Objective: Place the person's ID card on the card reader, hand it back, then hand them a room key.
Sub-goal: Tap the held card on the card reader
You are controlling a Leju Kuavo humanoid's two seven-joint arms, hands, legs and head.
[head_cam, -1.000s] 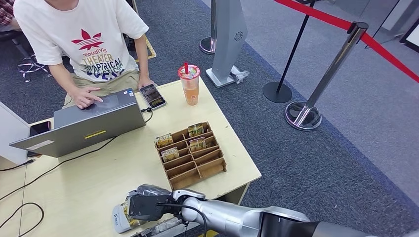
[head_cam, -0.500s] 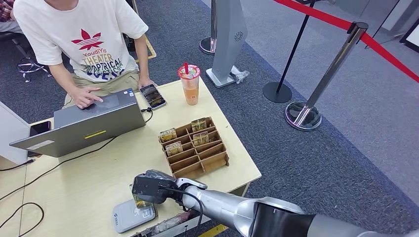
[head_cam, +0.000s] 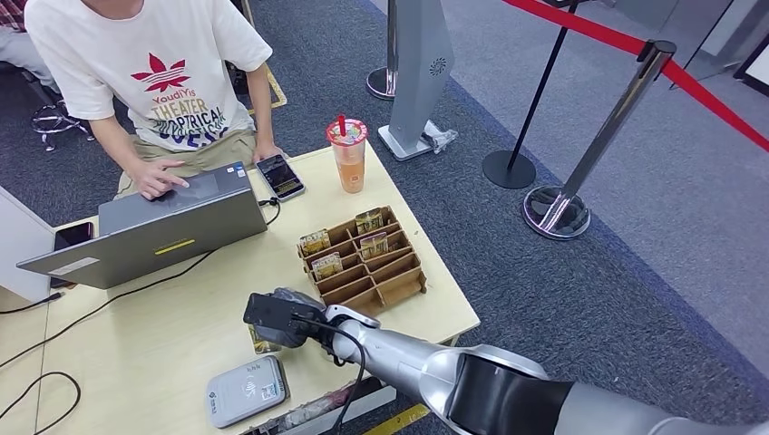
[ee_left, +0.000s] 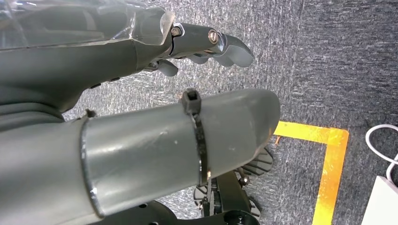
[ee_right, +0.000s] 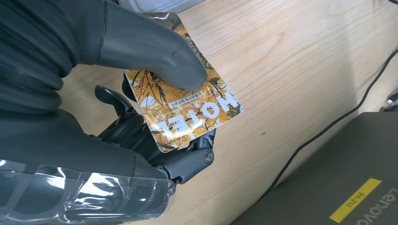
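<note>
My right hand [head_cam: 277, 318] hovers over the wooden table [head_cam: 163, 340], between the grey card reader [head_cam: 245, 391] at the near edge and the laptop. It pinches a card [ee_right: 187, 105] printed with orange foliage and the word "HOTEL", thumb on its face and fingers under it. The card's lower edge [head_cam: 261, 343] pokes out beneath the hand. The reader's top is bare. A person [head_cam: 154, 82] in a white T-shirt sits across the table. My left hand [ee_left: 117, 70] hangs over the carpet, fingers apart, holding nothing.
A wooden card organizer [head_cam: 363, 261] with several cards stands just right of my right hand. A grey laptop [head_cam: 172, 227] with the person's hand on it, a phone [head_cam: 279, 176] and an orange drink cup [head_cam: 347, 154] sit farther back. Cables trail at the left; stanchions [head_cam: 580, 172] stand on the floor to the right.
My right hand has lifted off the card reader with the card and moved up the table toward the laptop. The organizer has slid a little toward the far side.
</note>
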